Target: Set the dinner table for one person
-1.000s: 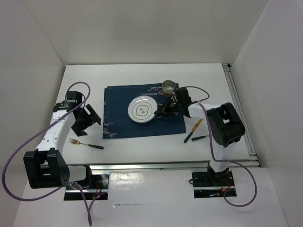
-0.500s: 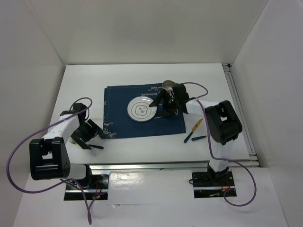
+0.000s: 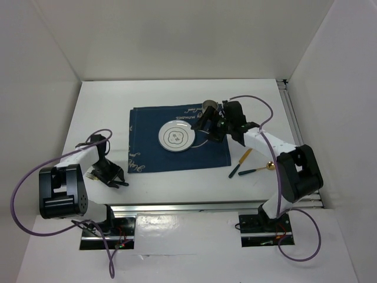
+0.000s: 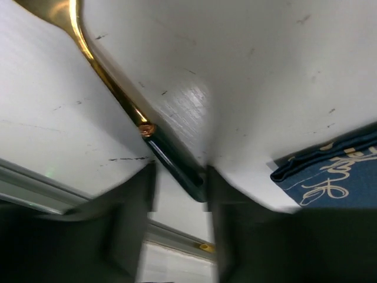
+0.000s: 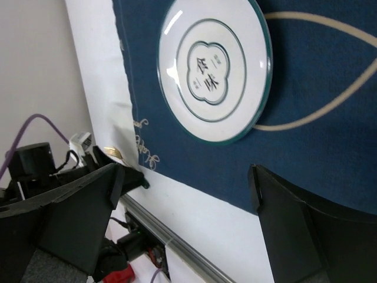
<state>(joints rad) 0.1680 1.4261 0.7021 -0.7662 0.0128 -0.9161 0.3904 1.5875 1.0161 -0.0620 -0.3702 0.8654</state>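
Squarely between left gripper [image 4: 179,184] jaws: fork [image 4: 126,105]

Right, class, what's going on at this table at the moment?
The left gripper is down at the fork, straddling its dark handle, apparently not yet closed. The right gripper hangs open above the blue mat, near the plate and cup. A knife and spoon lie off the mat to the right.

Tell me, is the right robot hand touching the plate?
Apart. The right wrist view shows the right gripper wide open, with both fingers clear of the plate and blue mat showing in between.
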